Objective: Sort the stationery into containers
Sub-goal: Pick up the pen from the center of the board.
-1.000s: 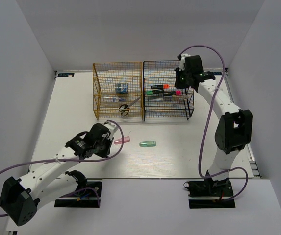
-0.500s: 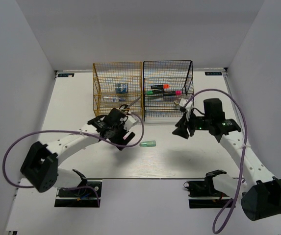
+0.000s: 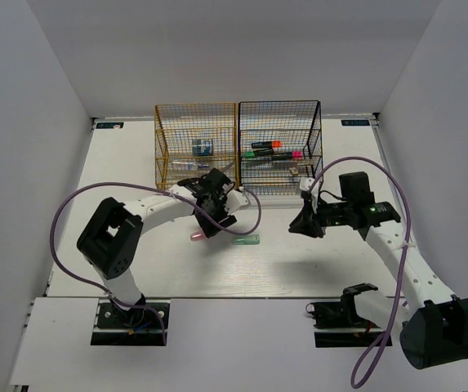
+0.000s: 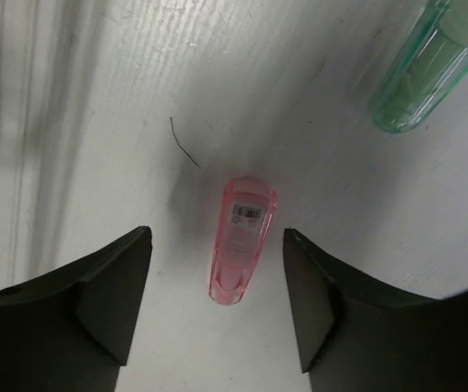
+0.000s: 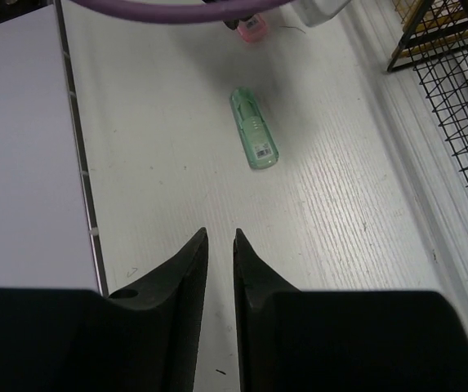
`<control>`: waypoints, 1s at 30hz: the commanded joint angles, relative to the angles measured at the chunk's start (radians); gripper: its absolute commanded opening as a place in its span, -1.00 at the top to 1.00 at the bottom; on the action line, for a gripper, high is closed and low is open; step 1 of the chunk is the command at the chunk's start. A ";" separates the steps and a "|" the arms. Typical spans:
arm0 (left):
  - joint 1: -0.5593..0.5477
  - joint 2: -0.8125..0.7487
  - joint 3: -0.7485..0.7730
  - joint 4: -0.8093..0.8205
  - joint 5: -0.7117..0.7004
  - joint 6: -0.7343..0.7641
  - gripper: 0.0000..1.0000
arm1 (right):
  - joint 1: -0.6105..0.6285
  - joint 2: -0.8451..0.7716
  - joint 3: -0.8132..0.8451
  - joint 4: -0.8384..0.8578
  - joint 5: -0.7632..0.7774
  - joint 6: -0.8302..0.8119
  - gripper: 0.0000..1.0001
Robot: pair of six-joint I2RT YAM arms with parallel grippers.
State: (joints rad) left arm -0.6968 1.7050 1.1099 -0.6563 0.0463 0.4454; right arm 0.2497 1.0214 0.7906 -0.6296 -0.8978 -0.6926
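The right gripper [image 5: 219, 237], closed to a slit, holds nothing. The left gripper [image 4: 215, 245] gapes wide around one pink translucent plastic capsule [image 4: 242, 241] on the white table [image 3: 119, 163], with one green translucent capsule [image 3: 247, 239] just right. Beyond stand two containers: a gold-yellow wire-mesh rack [image 3: 196, 104] left, a black wire-mesh rack [image 3: 280, 102] right, seemingly holding three highlighters [image 3: 274, 149].

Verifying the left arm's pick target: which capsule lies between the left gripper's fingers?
The pink capsule: it sits between the fingers of the open left gripper, untouched. The green capsule lies outside them, off to the side.
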 commanded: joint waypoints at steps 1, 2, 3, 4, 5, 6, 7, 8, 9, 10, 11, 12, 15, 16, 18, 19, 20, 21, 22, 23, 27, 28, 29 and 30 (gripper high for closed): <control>0.002 0.004 0.024 -0.029 0.004 0.047 -0.44 | -0.015 -0.017 0.007 -0.001 -0.030 -0.019 0.56; -0.001 0.004 0.019 -0.028 0.010 0.050 -0.38 | -0.021 -0.014 0.007 0.002 -0.029 -0.018 0.56; 0.002 0.005 -0.001 -0.022 0.010 0.053 -0.32 | -0.024 -0.011 0.006 0.002 -0.030 -0.016 0.56; 0.003 0.004 -0.007 -0.013 0.010 0.056 -0.29 | -0.024 -0.011 0.006 0.004 -0.035 -0.016 0.56; 0.002 0.005 -0.015 -0.008 0.007 0.056 -0.29 | -0.027 -0.011 0.006 0.005 -0.035 -0.018 0.56; 0.006 0.008 -0.031 0.003 0.010 0.059 -0.29 | -0.030 -0.004 0.004 0.002 -0.039 -0.016 0.56; 0.010 0.007 -0.036 0.006 0.009 0.062 -0.29 | -0.030 -0.001 0.006 0.002 -0.042 -0.016 0.56; 0.010 0.010 -0.042 0.009 0.010 0.059 -0.29 | -0.033 -0.003 0.006 0.002 -0.043 -0.013 0.56; 0.016 0.010 -0.053 0.014 0.012 0.059 -0.29 | -0.033 0.000 0.006 0.001 -0.044 -0.013 0.56; 0.023 0.016 -0.053 0.009 0.023 0.058 -0.26 | -0.036 -0.003 0.006 0.005 -0.044 -0.010 0.56; 0.026 0.021 -0.055 0.011 0.036 0.052 -0.26 | -0.039 -0.004 0.006 0.005 -0.043 -0.010 0.56; 0.029 0.024 -0.055 0.001 0.043 0.056 -0.26 | -0.043 -0.001 0.004 0.008 -0.044 -0.008 0.56; 0.039 0.047 -0.055 -0.005 0.069 0.055 -0.20 | -0.050 -0.006 0.002 0.005 -0.050 -0.007 0.56; 0.040 0.051 -0.053 -0.011 0.072 0.055 -0.17 | -0.052 -0.007 0.002 0.005 -0.053 -0.007 0.56; 0.045 0.074 -0.042 -0.019 0.078 0.056 -0.07 | -0.059 -0.007 0.002 0.005 -0.058 -0.005 0.56; 0.045 0.079 -0.042 -0.031 0.081 0.056 -0.02 | -0.059 -0.007 0.002 0.007 -0.058 -0.004 0.56; 0.045 0.096 -0.033 -0.032 0.084 0.056 0.08 | -0.067 -0.009 0.004 0.007 -0.059 -0.004 0.56; 0.043 0.100 -0.027 -0.039 0.087 0.053 0.13 | -0.069 -0.012 0.001 0.007 -0.062 -0.005 0.56; 0.045 0.104 -0.024 -0.051 0.092 0.055 0.19 | -0.069 -0.012 0.001 0.005 -0.064 -0.004 0.56; 0.043 0.120 -0.018 -0.060 0.096 0.052 0.32 | -0.078 -0.017 0.001 0.005 -0.069 -0.004 0.56; 0.045 0.146 -0.013 -0.085 0.107 0.044 0.43 | -0.086 -0.020 0.002 0.002 -0.082 -0.004 0.56; 0.043 0.147 -0.015 -0.089 0.104 0.042 0.50 | -0.087 -0.024 0.001 -0.001 -0.084 -0.004 0.56; 0.045 0.153 -0.018 -0.091 0.109 0.032 0.59 | -0.092 -0.026 0.002 -0.002 -0.092 -0.002 0.56; 0.046 0.148 -0.021 -0.092 0.110 0.030 0.75 | -0.096 -0.026 0.002 -0.004 -0.096 -0.005 0.56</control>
State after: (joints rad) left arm -0.6563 1.7966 1.1213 -0.7273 0.1139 0.4870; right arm 0.1661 1.0180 0.7906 -0.6304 -0.9466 -0.6914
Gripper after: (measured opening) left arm 0.396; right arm 0.221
